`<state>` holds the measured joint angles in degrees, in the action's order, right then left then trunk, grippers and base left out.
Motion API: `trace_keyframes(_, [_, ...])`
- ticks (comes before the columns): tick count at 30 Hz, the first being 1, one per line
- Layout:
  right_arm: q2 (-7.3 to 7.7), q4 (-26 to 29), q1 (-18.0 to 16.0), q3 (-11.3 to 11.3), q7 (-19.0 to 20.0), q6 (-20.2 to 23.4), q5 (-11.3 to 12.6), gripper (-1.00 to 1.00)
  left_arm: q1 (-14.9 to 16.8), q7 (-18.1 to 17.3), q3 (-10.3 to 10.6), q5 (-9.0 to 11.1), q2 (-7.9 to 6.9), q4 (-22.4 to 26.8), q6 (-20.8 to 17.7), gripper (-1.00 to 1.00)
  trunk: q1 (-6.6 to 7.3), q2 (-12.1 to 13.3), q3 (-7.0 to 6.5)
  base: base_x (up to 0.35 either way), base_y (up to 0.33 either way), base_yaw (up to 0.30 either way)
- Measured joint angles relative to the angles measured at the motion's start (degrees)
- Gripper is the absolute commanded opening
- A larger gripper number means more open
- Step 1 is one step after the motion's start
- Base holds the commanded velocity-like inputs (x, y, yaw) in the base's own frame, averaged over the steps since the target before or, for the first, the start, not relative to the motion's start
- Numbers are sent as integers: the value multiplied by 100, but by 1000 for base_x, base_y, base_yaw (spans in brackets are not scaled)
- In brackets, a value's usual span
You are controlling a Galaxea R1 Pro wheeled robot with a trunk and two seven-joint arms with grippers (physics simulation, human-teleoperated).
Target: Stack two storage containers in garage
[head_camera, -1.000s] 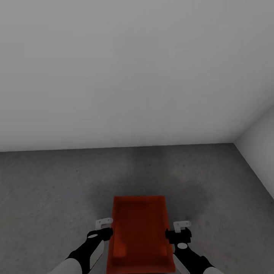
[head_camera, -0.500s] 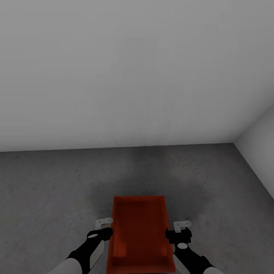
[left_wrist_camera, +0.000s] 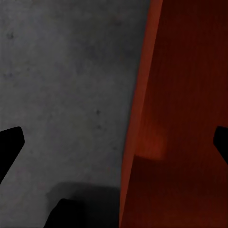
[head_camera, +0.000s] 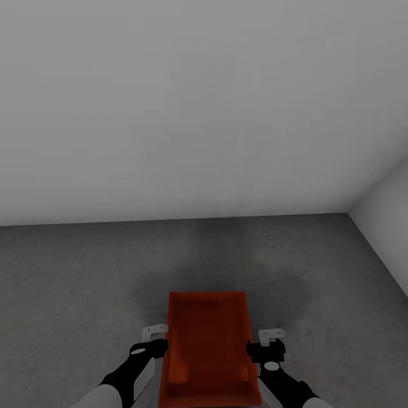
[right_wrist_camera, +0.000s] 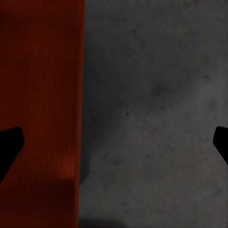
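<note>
A red-orange storage container point(head_camera: 208, 345) rests on the dark grey concrete floor point(head_camera: 85, 283) of the garage, close in front of me in the head view. My left gripper point(head_camera: 157, 340) stands at its left long wall and my right gripper point(head_camera: 262, 343) at its right long wall. In the left wrist view the container's wall point(left_wrist_camera: 142, 118) runs between the wide-apart fingers point(left_wrist_camera: 10, 145) of the left gripper point(left_wrist_camera: 115, 142), which is open. The right wrist view shows the same: the container's wall point(right_wrist_camera: 71, 95) lies between the spread fingers of the open right gripper point(right_wrist_camera: 114, 142). A second container is out of view.
A plain white wall point(head_camera: 198, 113) stands a short way ahead. Another white wall point(head_camera: 391, 204) meets it at the right corner. Bare concrete stretches to the left and right of the container.
</note>
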<state>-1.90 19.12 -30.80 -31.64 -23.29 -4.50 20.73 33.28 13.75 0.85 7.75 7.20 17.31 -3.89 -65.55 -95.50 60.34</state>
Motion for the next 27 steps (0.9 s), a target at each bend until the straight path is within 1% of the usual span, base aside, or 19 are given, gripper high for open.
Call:
trace_keyframes(5, [-3,0,0,-1,-4,-7,-4,100,0,0,1,0,0,-3,-7,100,-1,0,0,-61,0,0])
trace_keyframes(19, [-4,0,0,-3,-9,-17,-3,100,3,0,1,0,0,-4,-12,100,-3,0,0,-308,0,0])
trace_keyframes(22, [-4,0,0,-4,-9,-24,-3,100,0,0,1,0,0,-4,-1,100,-1,0,0,-129,0,0])
trace_keyframes(27, [-3,0,0,-2,-9,-32,-6,100,1,0,1,0,0,-4,3,100,0,0,0,-27,0,0])
